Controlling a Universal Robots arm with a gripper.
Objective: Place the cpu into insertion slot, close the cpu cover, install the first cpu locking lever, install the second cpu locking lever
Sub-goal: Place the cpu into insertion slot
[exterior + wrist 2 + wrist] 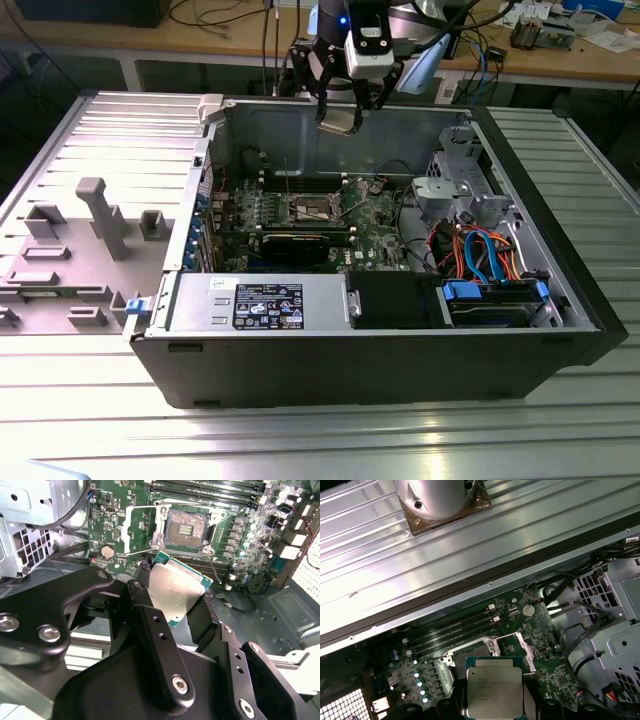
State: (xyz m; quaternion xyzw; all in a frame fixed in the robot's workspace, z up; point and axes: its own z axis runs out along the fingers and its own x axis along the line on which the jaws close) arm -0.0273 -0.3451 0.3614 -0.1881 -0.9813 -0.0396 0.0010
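My gripper (pixel 340 112) hangs above the open computer case, shut on the cpu (pixel 339 124). In the second wrist view the cpu (pixel 176 591) is a tilted silvery square with a green edge, pinched between the black fingers (pixel 139 597). It hovers a short way above and beside the insertion slot (pixel 185 530), whose dark centre lies bare. The cpu cover (pixel 141 527) stands swung open next to the slot, and a thin wire lever (pixel 214 572) sticks out from the slot. In the first wrist view the cpu (pixel 494 687) covers most of the insertion slot (pixel 481 652).
Long black memory slots (pixel 210 487) run beside the socket. A black graphics card (pixel 300 245), a power supply (pixel 265 300) and a drive cage with blue and orange cables (pixel 490 265) fill the case. A grey fixture (pixel 100 215) lies at the exterior view's left.
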